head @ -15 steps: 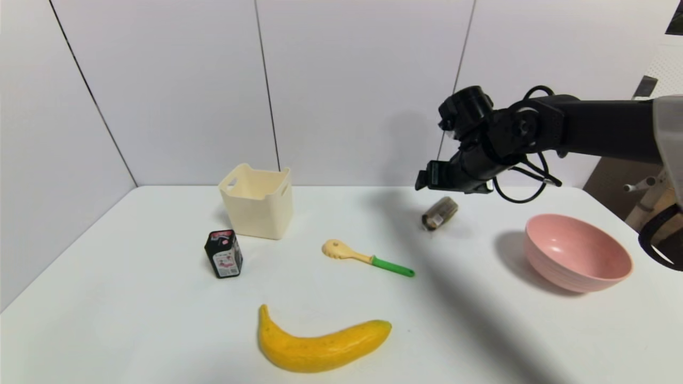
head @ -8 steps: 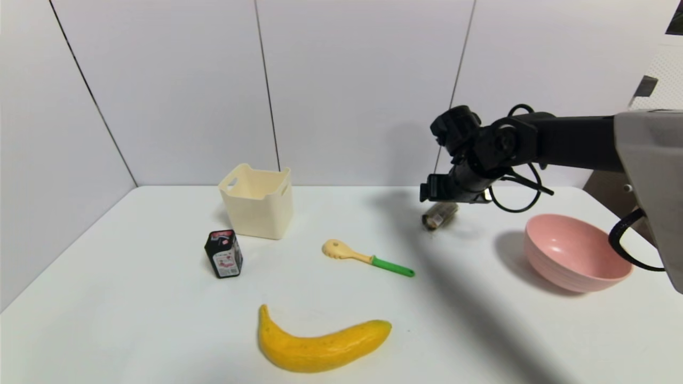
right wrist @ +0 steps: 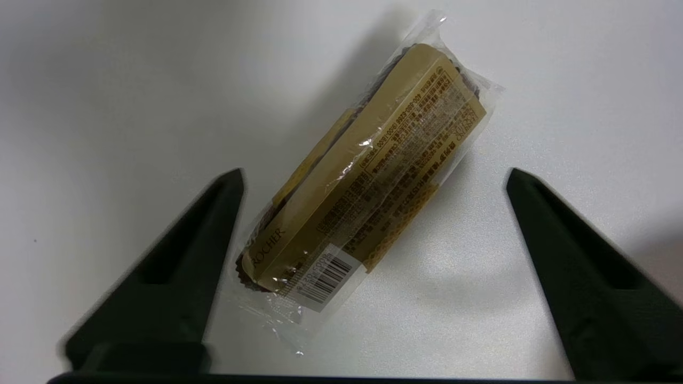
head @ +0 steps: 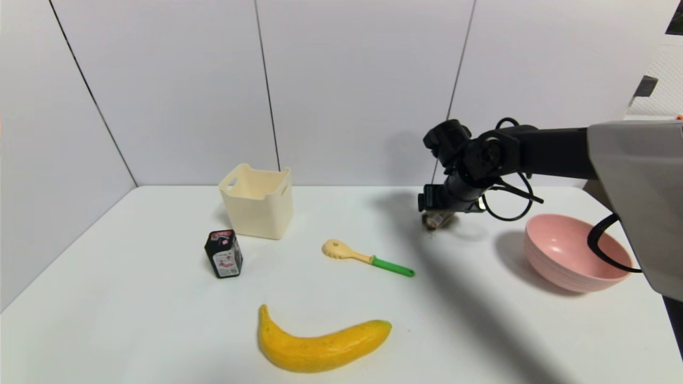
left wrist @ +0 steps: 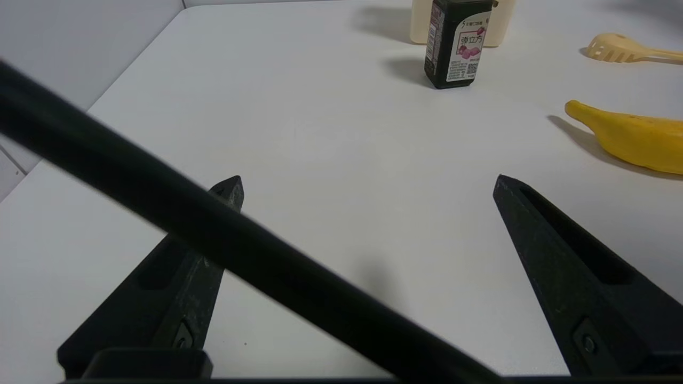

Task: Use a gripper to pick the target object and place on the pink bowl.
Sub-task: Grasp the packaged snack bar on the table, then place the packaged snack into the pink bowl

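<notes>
At the head view's upper right, the black right gripper (right wrist: pixel 376 173) gapes empty; centre it over the clear-wrapped brown-gold snack packet (right wrist: pixel 363 176) before closing.

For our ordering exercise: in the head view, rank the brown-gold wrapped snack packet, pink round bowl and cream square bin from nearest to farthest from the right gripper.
1. Brown-gold wrapped snack packet: right below the gripper.
2. Pink round bowl: robot's right.
3. Cream square bin: robot's left.
</notes>
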